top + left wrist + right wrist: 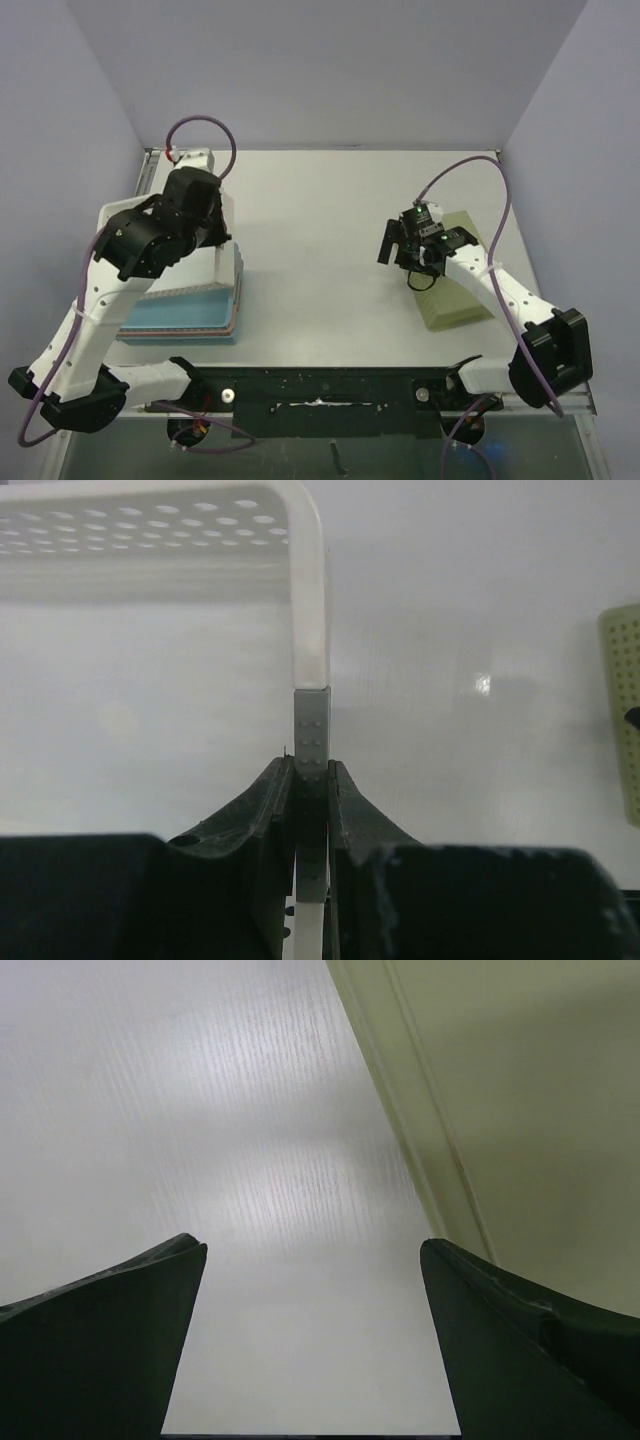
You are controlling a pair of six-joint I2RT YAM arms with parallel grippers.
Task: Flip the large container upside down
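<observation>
A white perforated container (196,282) is held up at the left above a blue one (180,317) and a pink one (238,300). My left gripper (217,244) is shut on the white container's wall. In the left wrist view the fingers (311,770) pinch that thin wall edge (310,610), which rises to a rounded corner. A pale green container (455,290) lies at the right. My right gripper (398,258) is open and empty just left of it. The right wrist view (312,1250) shows bare table between the fingers and the green container (520,1090) at the right.
The green perforated container also shows at the right edge of the left wrist view (622,712). Grey walls close the table at the back and sides. The arm bases and a black rail (330,385) run along the near edge.
</observation>
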